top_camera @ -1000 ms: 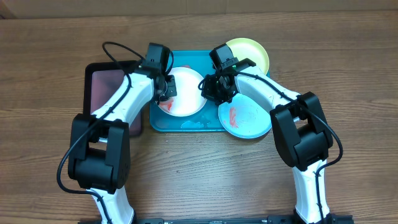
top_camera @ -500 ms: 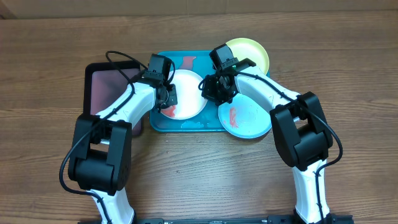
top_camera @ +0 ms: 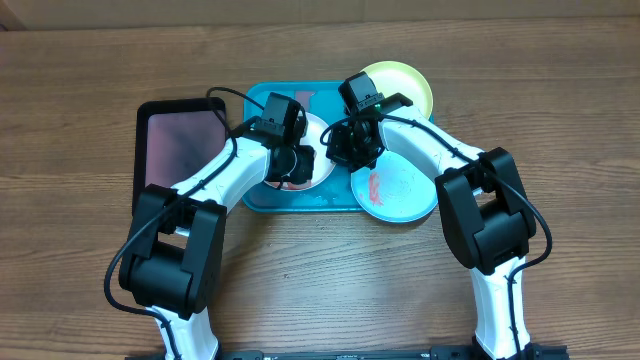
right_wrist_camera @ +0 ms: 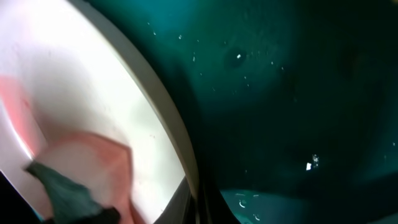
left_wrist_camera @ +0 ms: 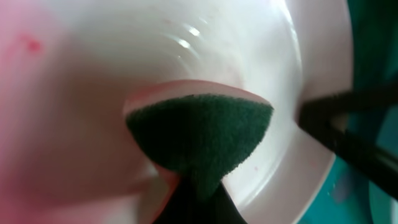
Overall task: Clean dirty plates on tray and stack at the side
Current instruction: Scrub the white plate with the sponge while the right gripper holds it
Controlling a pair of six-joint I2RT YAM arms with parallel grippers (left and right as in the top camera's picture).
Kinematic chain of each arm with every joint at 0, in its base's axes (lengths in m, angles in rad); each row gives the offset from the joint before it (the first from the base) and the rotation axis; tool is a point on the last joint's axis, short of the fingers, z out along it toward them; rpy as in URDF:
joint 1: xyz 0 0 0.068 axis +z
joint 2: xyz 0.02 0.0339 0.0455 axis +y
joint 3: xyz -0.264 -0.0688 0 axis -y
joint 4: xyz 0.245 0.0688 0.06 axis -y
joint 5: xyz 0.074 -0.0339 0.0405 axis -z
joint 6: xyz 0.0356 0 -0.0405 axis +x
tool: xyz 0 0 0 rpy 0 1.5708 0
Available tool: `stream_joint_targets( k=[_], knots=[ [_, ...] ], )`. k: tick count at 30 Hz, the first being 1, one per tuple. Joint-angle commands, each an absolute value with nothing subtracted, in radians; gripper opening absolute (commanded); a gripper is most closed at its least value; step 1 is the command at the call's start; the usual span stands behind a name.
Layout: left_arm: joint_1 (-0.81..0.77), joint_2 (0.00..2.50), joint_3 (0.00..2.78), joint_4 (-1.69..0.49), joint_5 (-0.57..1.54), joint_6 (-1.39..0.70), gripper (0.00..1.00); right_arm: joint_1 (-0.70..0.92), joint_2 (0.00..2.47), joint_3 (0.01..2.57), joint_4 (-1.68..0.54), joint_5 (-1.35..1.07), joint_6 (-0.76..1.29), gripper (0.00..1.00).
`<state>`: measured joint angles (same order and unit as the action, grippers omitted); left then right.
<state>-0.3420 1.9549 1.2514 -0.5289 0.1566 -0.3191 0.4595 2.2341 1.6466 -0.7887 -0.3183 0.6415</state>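
a: white plate (left_wrist_camera: 81,74) first. left gripper (top_camera: 296,166) jaws are clamped on a sponge (left_wrist_camera: 199,134). green scrub side faces the wrist cam, pink side is pressed on the plate's inside.
b: right gripper?
a: right gripper (top_camera: 347,150) is at that plate's right rim. one dark finger (left_wrist_camera: 354,146) lies across the rim in the left wrist view. pinched or just resting, cannot tell.
b: where's the plate?
a: inside the teal tray (top_camera: 320,201), middle, mostly under the two grippers from overhead. pink-red smear on its left part in the left wrist view.
b: other plates?
a: mint-blue plate (top_camera: 405,190) is at the tray's lower right, hanging over the tray's edge onto the wooden table (top_camera: 560,120), with a red smear (top_camera: 375,187) on its left half. lime-yellow plate (top_camera: 408,85) is at the tray's upper right corner, partly behind the right arm.
b: anything else?
a: black tray (top_camera: 180,140) with pinkish inside, just left of the teal one, left arm crossing over it.
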Motion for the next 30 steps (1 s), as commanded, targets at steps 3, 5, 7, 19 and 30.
stream_joint_targets(
  k=[3,5,7,19,30],
  knots=[
    [-0.332,1.97,1.249,-0.495,-0.201,-0.525,0.04,0.457,2.244,1.637,-0.842,-0.315,0.655,0.04],
    [-0.332,1.97,1.249,-0.492,-0.317,-0.554,0.04,0.457,2.244,1.637,-0.865,-0.308,0.654,0.04],
    [-0.332,1.97,1.249,-0.493,-0.394,-0.557,0.04,0.457,2.244,1.637,-0.901,-0.281,0.651,0.04],
    [-0.334,1.97,1.248,-0.634,0.274,-0.178,0.04,0.457,2.244,1.637,-0.928,-0.473,0.387,0.04],
    [-0.339,1.97,1.249,-0.546,0.318,-0.313,0.04,0.514,2.244,1.637,-0.937,-0.48,0.393,0.04]
  ],
)
